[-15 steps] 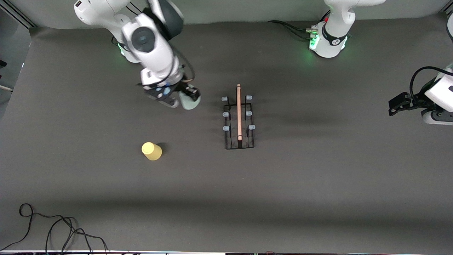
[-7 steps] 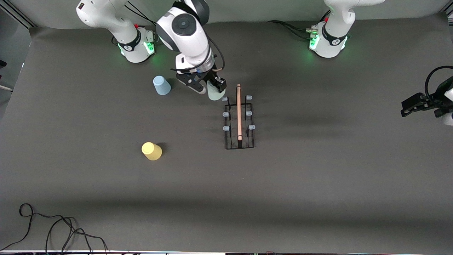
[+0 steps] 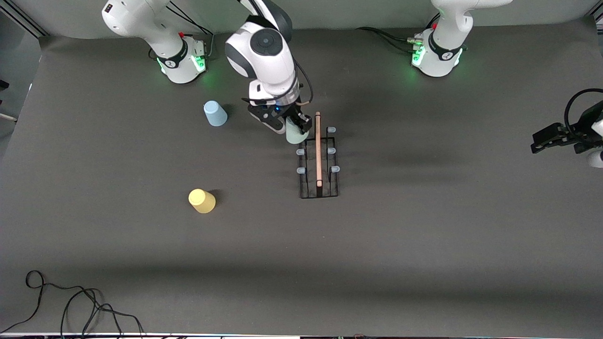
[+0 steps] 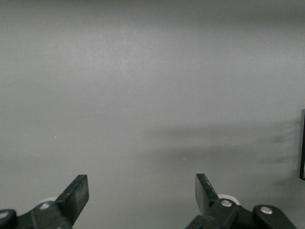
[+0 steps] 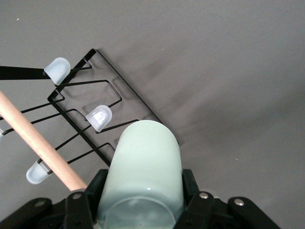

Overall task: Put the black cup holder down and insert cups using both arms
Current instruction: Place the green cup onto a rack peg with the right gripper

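Note:
The black cup holder [image 3: 319, 162] stands mid-table, its wooden rod handle [image 3: 318, 146] lying along it and pale-capped pegs on both sides. My right gripper [image 3: 295, 129] is shut on the grey-green cup [image 3: 295, 135] and holds it over the holder's end nearest the robot bases, on the right arm's side. In the right wrist view the grey-green cup [image 5: 143, 167] sits between the fingers [image 5: 90, 193], with capped pegs [image 5: 98, 118] just past it. The light blue cup [image 3: 215, 113] and yellow cup [image 3: 202, 200] stand upside down on the table. My left gripper [image 3: 541, 140] is open and empty, waiting at the left arm's end of the table.
A black cable [image 3: 70, 301] lies coiled on the table near the front camera, at the right arm's end. The arm bases [image 3: 181, 59] glow green along the table's back edge. The left wrist view shows bare grey table [image 4: 152, 95] between the open fingers and a piece of a black object at the right edge.
My right gripper has carried the grey-green cup from beside the light blue cup across to the holder's end. The left gripper has drawn back toward the table's edge.

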